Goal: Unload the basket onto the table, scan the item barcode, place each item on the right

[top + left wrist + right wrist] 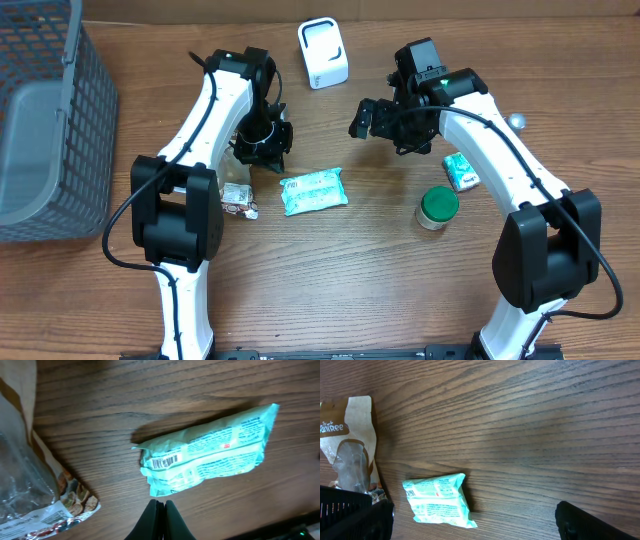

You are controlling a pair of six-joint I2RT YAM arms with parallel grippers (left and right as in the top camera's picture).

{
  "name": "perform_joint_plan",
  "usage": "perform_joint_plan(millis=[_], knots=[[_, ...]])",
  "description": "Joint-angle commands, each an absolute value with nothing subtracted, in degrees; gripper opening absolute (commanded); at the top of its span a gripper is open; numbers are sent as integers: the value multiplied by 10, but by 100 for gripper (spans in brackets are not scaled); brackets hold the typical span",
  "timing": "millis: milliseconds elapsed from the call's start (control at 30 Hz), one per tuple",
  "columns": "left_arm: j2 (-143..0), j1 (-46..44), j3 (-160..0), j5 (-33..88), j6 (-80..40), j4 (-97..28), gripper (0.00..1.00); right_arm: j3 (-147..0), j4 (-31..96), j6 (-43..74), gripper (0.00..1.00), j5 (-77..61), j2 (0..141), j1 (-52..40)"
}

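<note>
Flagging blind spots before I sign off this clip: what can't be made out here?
- Snack bag: cut off by the left wrist view's left and bottom edges.
- Barcode on the teal packet: digits too small to read, left wrist view.
- Gray basket: cut off by the overhead view's left and top edges.

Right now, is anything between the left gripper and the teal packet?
Nothing: the left wrist view shows only bare table between the shut left gripper and the teal packet. The snack bag lies off to the side.
</note>
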State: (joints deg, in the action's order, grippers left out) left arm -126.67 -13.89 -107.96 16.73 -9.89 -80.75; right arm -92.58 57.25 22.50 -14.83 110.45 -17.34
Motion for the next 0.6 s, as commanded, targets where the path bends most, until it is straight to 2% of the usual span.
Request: perform_joint_plan(millis=[0, 367, 567], knots=[[-1265, -151, -1074, 121, -95, -811, 4, -930, 571, 227, 100, -152, 1109, -173], [-1265, -187, -1053, 109, -134, -819, 4, -930, 571, 227, 100, -152, 1109, -173], [-1265, -192, -1001, 113, -150, -767, 4, -930, 571, 227, 100, -152, 1109, -173]])
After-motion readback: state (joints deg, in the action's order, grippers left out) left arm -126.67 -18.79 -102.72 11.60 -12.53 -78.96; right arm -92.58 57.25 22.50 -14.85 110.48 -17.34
